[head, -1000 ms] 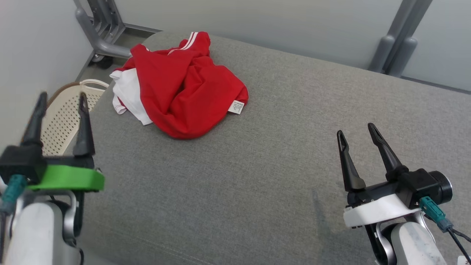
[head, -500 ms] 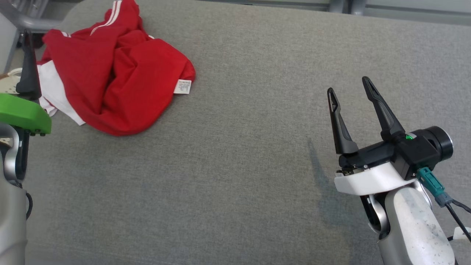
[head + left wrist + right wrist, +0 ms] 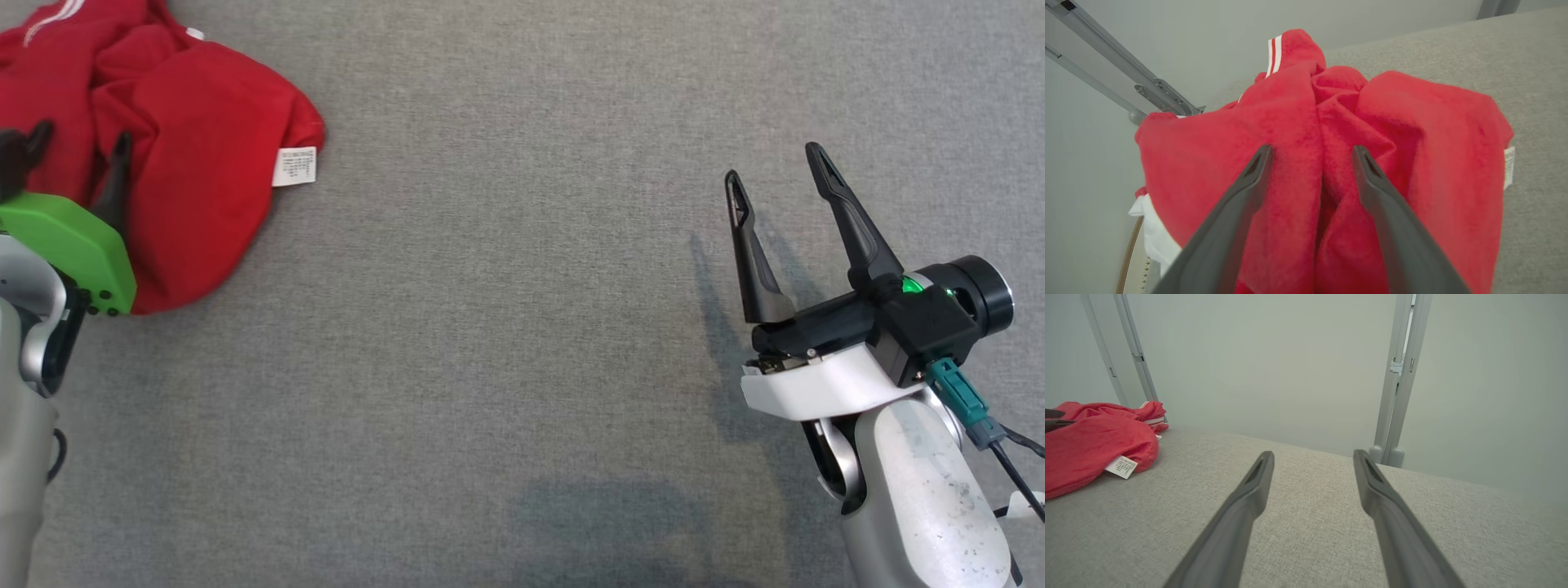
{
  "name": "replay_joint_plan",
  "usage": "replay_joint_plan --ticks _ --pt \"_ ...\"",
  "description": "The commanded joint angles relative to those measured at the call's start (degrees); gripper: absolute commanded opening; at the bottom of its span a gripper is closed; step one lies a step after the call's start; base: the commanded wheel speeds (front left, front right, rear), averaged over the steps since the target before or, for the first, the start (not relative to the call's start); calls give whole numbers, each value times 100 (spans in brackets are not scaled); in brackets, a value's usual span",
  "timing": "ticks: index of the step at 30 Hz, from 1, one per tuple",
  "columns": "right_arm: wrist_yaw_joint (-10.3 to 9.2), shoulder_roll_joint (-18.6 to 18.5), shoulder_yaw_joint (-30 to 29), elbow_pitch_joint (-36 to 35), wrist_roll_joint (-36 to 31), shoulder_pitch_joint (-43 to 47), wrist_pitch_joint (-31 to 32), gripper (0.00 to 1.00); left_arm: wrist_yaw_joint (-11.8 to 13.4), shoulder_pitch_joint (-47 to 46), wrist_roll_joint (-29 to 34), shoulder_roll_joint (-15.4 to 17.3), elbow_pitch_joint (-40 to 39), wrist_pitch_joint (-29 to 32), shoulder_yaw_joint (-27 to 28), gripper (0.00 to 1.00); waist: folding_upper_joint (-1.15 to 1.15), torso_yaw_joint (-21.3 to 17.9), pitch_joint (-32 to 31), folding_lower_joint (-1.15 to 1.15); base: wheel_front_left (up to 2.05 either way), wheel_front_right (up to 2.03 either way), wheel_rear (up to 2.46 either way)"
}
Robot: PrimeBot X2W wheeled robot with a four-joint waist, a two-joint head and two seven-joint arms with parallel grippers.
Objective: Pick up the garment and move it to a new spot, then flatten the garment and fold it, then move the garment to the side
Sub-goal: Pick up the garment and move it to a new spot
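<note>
The left gripper (image 3: pixel 1310 151), spread wide and empty, points into the red garment (image 3: pixel 188 147) at the left end of the grey cushion (image 3: pixel 522 343); the right gripper (image 3: pixel 775 163) hangs wide open, well apart. Pickup seems in hand: next, push in and close on a fold. A pale wall (image 3: pixel 1269 355) and metal posts (image 3: pixel 1396 396) stand behind.
</note>
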Motion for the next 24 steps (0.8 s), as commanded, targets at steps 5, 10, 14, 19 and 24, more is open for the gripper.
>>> replay_joint_plan --ticks 5,10,14,19,24 --pt "0 -23 -21 -36 -72 -102 -19 100 -7 -393 -103 252 663 47 -190 100 33 -179 188 0 0 0 0" --pt "0 -23 -35 -4 -38 -110 -19 100 33 -547 -141 270 962 -99 -168 0 33 -186 166 0 0 0 0" --pt "0 -23 -17 11 -5 -102 -19 100 28 -646 -148 322 1009 -239 -164 0 33 -167 103 0 0 0 0" --pt "0 -23 -9 57 42 -106 -19 100 53 -720 -105 385 940 -507 -163 0 33 -146 -42 0 0 0 0" --pt "0 -23 -51 93 118 -11 -19 100 71 -785 -44 449 815 -703 -194 0 33 -143 -296 0 0 0 0"
